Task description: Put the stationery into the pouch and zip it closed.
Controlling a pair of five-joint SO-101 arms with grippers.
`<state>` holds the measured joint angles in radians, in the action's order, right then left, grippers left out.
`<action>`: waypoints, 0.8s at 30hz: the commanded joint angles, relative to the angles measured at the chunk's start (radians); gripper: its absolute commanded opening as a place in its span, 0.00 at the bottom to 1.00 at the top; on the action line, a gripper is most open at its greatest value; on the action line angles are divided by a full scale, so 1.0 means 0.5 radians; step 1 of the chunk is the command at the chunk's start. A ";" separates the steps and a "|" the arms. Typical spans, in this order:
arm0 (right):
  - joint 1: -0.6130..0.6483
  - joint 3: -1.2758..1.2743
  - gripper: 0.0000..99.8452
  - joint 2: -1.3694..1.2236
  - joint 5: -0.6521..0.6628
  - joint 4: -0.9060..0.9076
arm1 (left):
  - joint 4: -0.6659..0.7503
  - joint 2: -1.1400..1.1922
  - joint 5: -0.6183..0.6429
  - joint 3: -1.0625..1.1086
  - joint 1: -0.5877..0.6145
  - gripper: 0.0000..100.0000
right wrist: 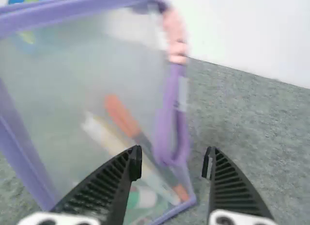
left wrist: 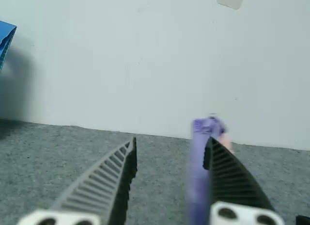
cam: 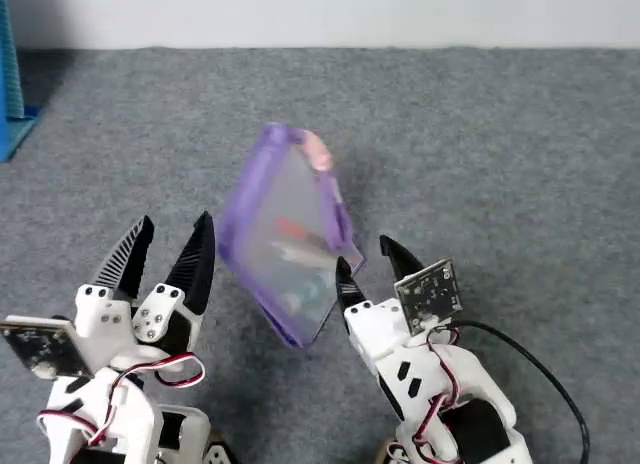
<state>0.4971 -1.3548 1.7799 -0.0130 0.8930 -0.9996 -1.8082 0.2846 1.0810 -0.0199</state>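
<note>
My left gripper is spread wide and empty, just beside the purple pouch. My right gripper is also spread, with its jaws either side of the pouch's strap loop and not clamped on it. The stationery lies inside the pouch.

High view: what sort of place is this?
Probably a robot test bench: grey carpet-like table covering, plain white wall behind, and a purple-edged translucent pouch holding stationery as the workpiece.
</note>
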 commanded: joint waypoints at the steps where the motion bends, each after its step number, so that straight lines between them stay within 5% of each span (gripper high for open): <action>1: -0.121 0.055 0.21 0.014 -0.018 0.020 | 0.043 -0.031 0.021 -0.106 0.006 0.22; 6: -0.265 0.043 0.21 0.014 -0.018 0.023 | 0.028 -0.031 0.015 -0.029 0.006 0.21; 13: -0.315 0.052 0.21 0.014 -0.021 0.244 | 0.000 -0.031 -0.218 0.094 -0.003 0.01; 18: -0.318 0.052 0.20 0.014 -0.083 0.425 | -0.034 -0.031 -0.249 0.226 0.009 0.01; 24: -0.351 0.049 0.02 0.014 -0.175 0.453 | -0.209 -0.031 -0.365 0.333 0.009 0.01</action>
<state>0.3452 -1.3548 1.7845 -0.0867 1.1139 -1.0717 -1.8082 0.1665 1.2451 -0.0199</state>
